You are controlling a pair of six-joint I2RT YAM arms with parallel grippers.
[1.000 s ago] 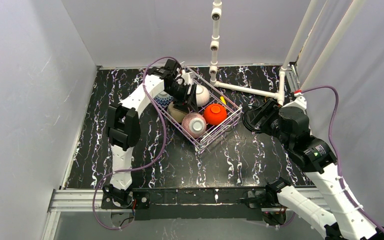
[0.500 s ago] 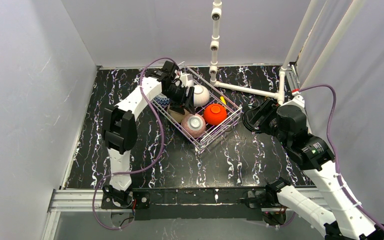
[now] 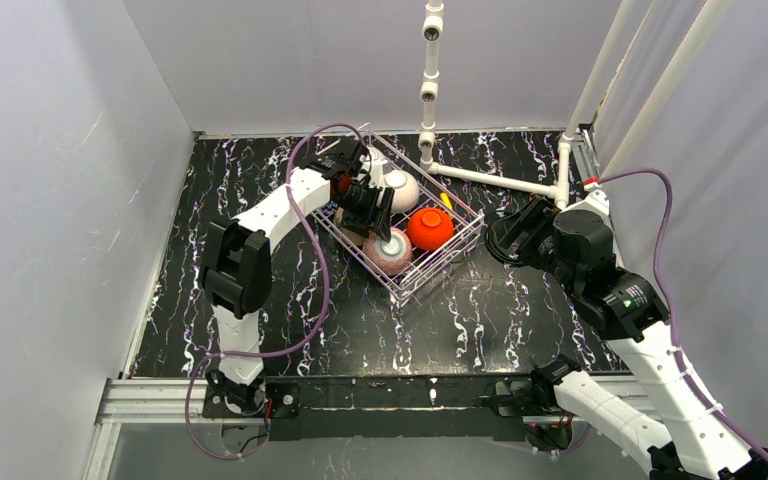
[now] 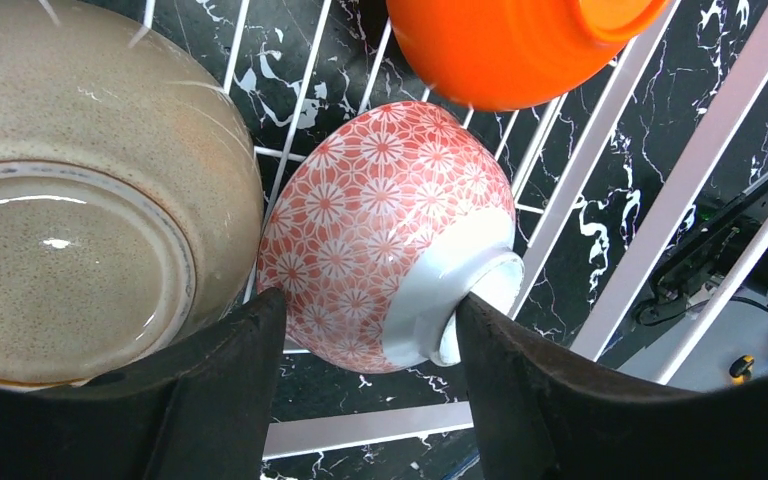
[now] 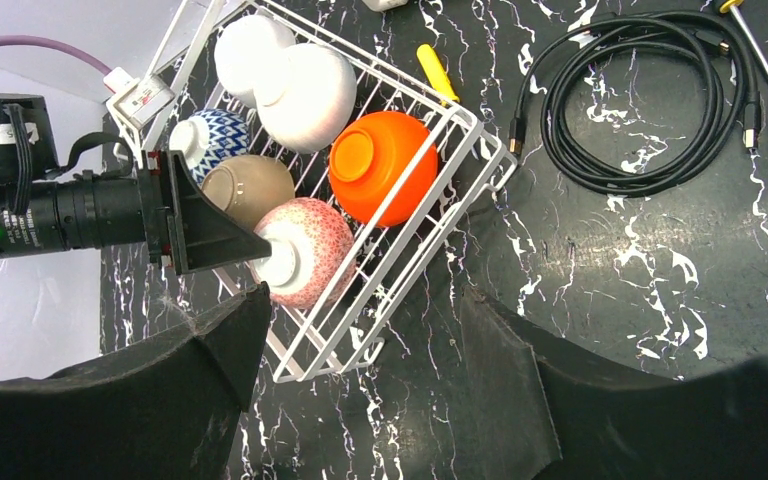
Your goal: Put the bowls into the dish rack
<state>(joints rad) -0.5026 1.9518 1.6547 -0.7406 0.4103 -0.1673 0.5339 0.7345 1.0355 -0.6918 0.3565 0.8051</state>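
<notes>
Left pincer (image 4: 365, 305) at pink-speckled bowl (image 4: 380, 215)

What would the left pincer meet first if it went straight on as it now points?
The pink bowl, lying on its side in the rack: it sits between the left pincer's fingers, so any advance presses into it. The tan bowl lies beside that line.

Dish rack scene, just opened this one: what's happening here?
The left gripper is down in the dish rack with its fingers on either side of the pink patterned bowl, which lies tilted on the grid. Whether it actually grips the bowl is unclear. The other five bowls also sit in the rack. The right gripper hovers open and empty off to the rack's right.
</notes>
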